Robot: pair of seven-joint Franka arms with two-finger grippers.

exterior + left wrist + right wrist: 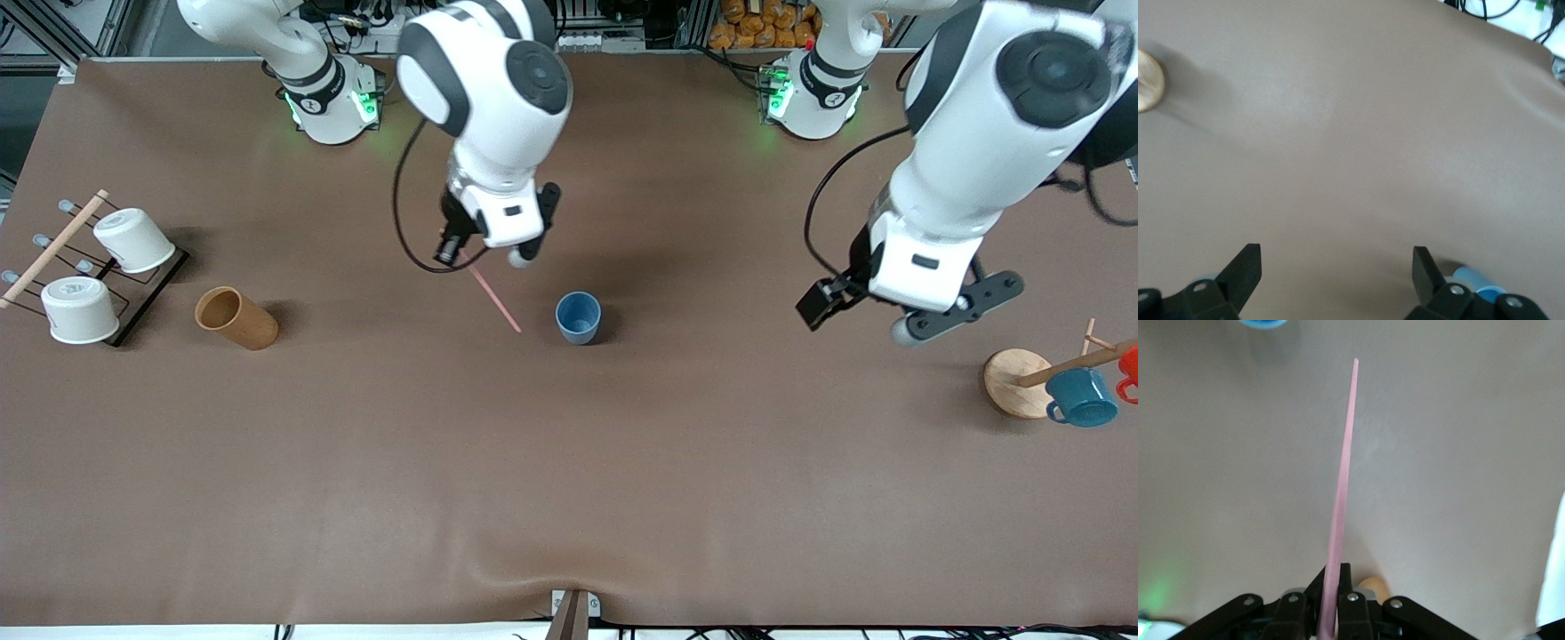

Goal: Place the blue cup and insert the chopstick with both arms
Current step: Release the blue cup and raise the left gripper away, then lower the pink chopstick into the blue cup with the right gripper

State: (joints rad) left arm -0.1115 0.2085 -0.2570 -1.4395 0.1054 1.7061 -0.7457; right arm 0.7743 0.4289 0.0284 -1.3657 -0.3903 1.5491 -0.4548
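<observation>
The blue cup (578, 317) stands upright, mouth up, near the middle of the table; its rim shows at the edge of the right wrist view (1261, 323). My right gripper (1336, 572) is shut on the thick end of the pale-pink chopstick (1343, 467). The chopstick (492, 294) hangs slanted in the air, with its thin tip low over the cloth just beside the cup, toward the right arm's end. My left gripper (1336, 259) is open with nothing between its fingers. It hovers over bare cloth between the cup and the mug stand.
A brown cylindrical holder (236, 318) stands upright toward the right arm's end, next to a wire rack (142, 298) with two white cups. A wooden mug stand (1015, 383) carrying a teal mug (1081, 396) is at the left arm's end.
</observation>
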